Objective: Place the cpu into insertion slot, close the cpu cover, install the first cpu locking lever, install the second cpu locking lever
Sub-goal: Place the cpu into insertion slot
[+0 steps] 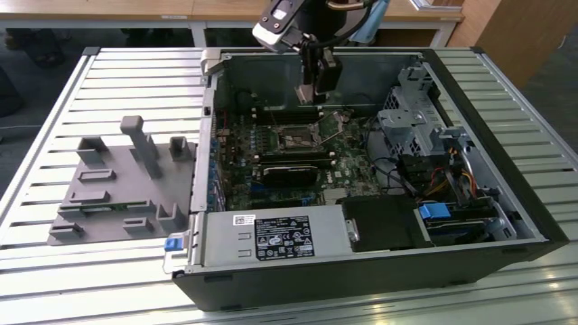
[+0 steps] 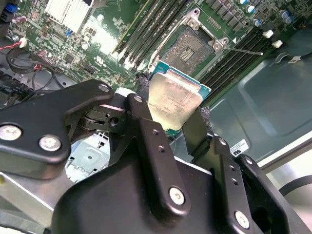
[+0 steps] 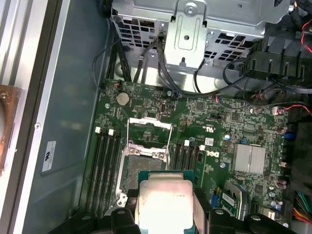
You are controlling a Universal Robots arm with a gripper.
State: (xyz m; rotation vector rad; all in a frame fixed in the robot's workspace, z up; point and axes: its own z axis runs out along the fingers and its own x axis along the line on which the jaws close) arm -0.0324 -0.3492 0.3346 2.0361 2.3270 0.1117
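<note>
Jaws are clamped on opposite edges of the cpu (image 2: 176,97), which the gripper (image 2: 170,117) carries above the motherboard (image 2: 78,48). The insertion slot (image 2: 189,48) lies bare just beyond the chip's far edge. The cpu cover (image 3: 149,123) is swung up.

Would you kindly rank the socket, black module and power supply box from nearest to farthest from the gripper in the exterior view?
The gripper holds the chip.
1. The socket, mid-board.
2. The black module, next toward the camera.
3. The power supply box, at the case's near edge.
</note>
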